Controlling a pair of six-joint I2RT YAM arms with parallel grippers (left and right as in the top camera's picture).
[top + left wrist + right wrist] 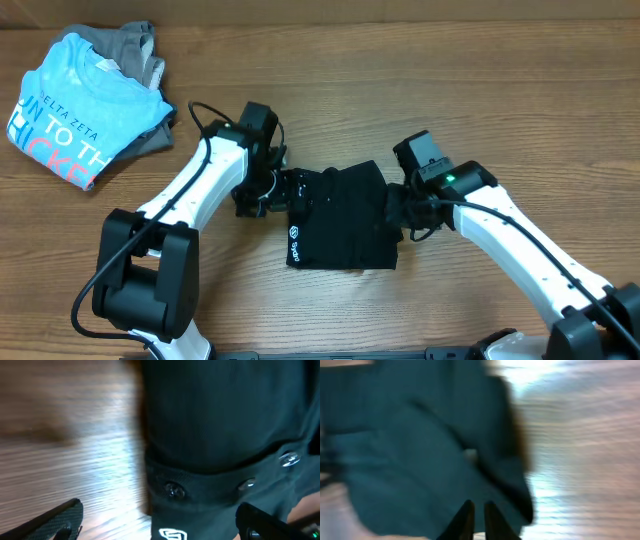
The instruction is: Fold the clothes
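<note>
The black T-shirt [340,222] lies folded into a compact rectangle at the table's middle, with a small white label [295,238] near its left edge. My left gripper [272,190] is at the shirt's upper left edge. In the left wrist view its fingers [160,525] are spread wide, open, with the shirt's edge [210,435] and the label [172,535] between them. My right gripper [400,210] is at the shirt's right edge. In the blurred right wrist view its fingers [477,517] are nearly together over the fabric [410,445], and no cloth shows pinched between them.
A folded light blue T-shirt with white and pink lettering [85,105] lies at the far left on top of a grey garment [130,45]. Bare wooden table [500,90] surrounds the black shirt. Both arms reach in from the front edge.
</note>
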